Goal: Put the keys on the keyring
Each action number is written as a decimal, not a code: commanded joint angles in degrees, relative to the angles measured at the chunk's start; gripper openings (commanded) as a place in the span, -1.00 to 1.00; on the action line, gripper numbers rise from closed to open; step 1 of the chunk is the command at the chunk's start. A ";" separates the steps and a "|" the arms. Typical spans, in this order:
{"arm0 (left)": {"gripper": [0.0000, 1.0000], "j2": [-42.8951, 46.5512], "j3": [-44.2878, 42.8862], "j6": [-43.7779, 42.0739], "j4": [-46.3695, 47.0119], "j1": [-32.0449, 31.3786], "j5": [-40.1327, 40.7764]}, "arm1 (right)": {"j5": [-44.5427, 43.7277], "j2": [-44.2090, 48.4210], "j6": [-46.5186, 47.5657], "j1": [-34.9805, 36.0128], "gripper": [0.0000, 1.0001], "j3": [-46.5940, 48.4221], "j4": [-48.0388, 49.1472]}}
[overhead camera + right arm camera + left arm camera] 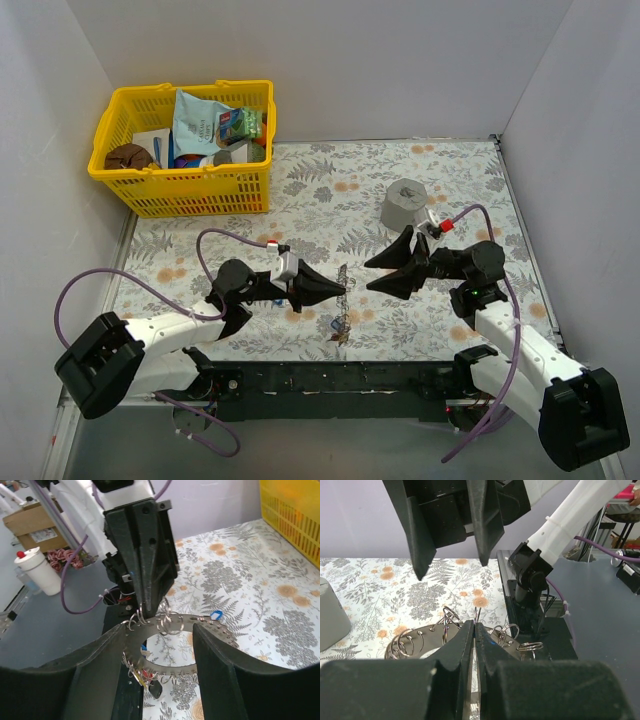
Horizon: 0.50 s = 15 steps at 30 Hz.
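The keyring [165,667] is a flat silvery loop edged with many small wire rings. It hangs between the arms in the top view [342,300]. My left gripper [343,288] is shut on its upper edge, pinching it at the fingertips [475,626]. A blue key [216,614] hangs at one side, and red and yellow keys [144,676] and a black one [156,690] hang low on the loop. My right gripper [368,275] is open and empty, with its fingers either side of the loop in its wrist view [160,630]. It faces the left gripper [149,607].
A grey cylinder [405,205] stands behind the right gripper. A yellow basket [185,190] full of packets sits at the far left corner. The black base rail [330,375] runs along the near edge. White walls close in the table.
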<state>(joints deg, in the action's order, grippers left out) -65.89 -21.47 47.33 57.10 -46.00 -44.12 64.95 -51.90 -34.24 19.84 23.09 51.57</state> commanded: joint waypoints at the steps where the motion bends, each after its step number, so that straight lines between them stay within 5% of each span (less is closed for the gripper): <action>1: -1.00 0.15 -2.52 3.29 6.79 -0.32 1.05 | 2.11 -0.39 -2.23 2.22 0.23 2.92 6.08; 15: -1.00 -1.08 -2.61 4.88 8.29 -0.32 3.08 | -1.48 -1.89 -1.80 8.11 -0.10 2.92 6.53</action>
<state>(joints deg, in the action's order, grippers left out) -66.74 -21.78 51.90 62.28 -46.11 -42.11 65.39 -53.36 -36.03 27.07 23.79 55.48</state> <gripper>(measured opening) 0.028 0.463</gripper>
